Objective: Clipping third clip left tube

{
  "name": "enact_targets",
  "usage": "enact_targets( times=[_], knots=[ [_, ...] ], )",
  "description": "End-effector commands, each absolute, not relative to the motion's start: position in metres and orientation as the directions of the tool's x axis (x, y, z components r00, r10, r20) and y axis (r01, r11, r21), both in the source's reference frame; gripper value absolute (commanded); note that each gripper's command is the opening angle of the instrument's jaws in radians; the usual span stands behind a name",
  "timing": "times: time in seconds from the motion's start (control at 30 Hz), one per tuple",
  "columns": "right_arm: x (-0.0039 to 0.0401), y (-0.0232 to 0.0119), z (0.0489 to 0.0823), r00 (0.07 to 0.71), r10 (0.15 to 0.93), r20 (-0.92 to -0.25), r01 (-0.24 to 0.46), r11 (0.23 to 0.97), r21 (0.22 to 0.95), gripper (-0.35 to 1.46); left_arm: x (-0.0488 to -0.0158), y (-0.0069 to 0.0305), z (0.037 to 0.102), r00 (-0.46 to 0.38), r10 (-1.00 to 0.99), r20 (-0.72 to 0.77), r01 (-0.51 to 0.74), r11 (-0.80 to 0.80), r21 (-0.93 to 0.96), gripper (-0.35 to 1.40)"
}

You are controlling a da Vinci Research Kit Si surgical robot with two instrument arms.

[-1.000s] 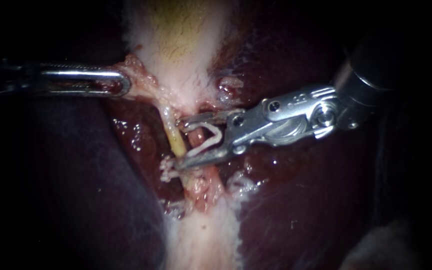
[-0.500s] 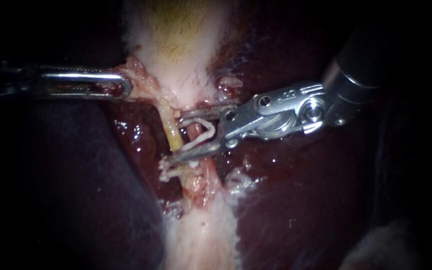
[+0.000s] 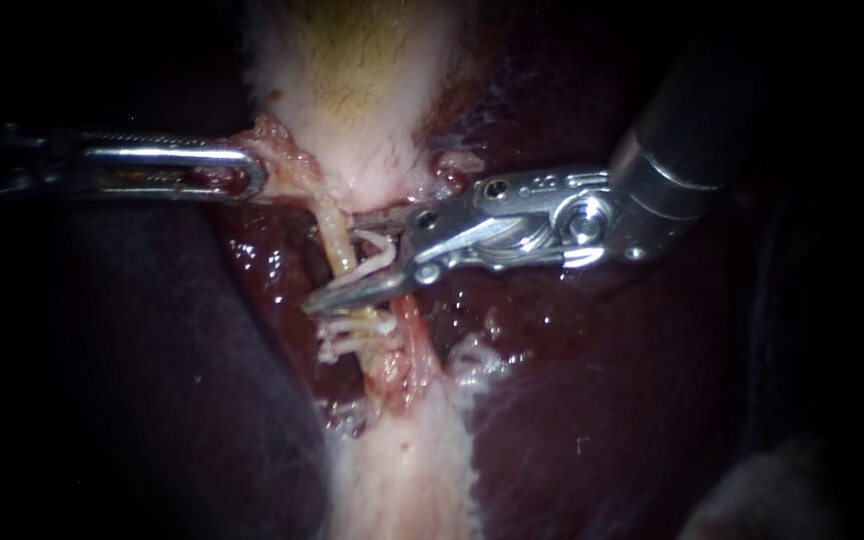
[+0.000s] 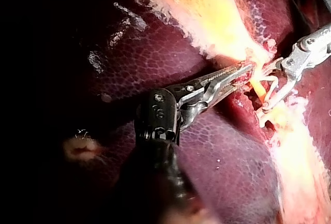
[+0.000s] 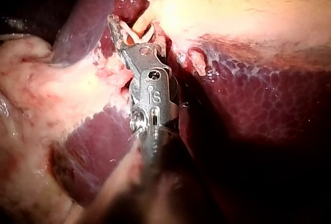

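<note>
Gripping frayed tissue (image 3: 282,165) at the gallbladder's (image 3: 352,90) left edge with the left instrument (image 3: 255,177), claw clamped on it. Straddling the yellow left tube (image 3: 332,225) with the right instrument (image 3: 342,262), claw pressing a still-spread white clip (image 3: 377,252) around that tube, other clips (image 3: 352,335) just nearer. Dark liver (image 3: 572,400) all round.
</note>
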State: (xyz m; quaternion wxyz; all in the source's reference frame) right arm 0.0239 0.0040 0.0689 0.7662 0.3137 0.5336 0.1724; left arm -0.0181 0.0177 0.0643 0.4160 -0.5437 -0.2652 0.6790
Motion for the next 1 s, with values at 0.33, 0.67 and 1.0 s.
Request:
enact_targets(
  times=[0.33, 0.67, 1.0],
  knots=[
    [0.0238, 0.0042, 0.0671, 0.259, 0.686, -0.68, 0.134, 0.672, 0.728, 0.47, -0.018, 0.0178, 0.0645, -0.063, 0.853, -0.518, -0.276, -0.514, -0.812, -0.35],
    [0.0236, 0.0042, 0.0644, 0.232, 0.701, -0.674, 0.153, 0.658, 0.737, 0.45, -0.0177, 0.0178, 0.0646, -0.064, 0.853, -0.518, -0.274, -0.514, -0.813, -0.35],
    [0.0236, 0.0042, 0.0645, 0.233, 0.705, -0.67, 0.153, 0.654, 0.741, 0.37, -0.0177, 0.0178, 0.0646, -0.064, 0.853, -0.518, -0.274, -0.514, -0.813, -0.35]
  ],
)
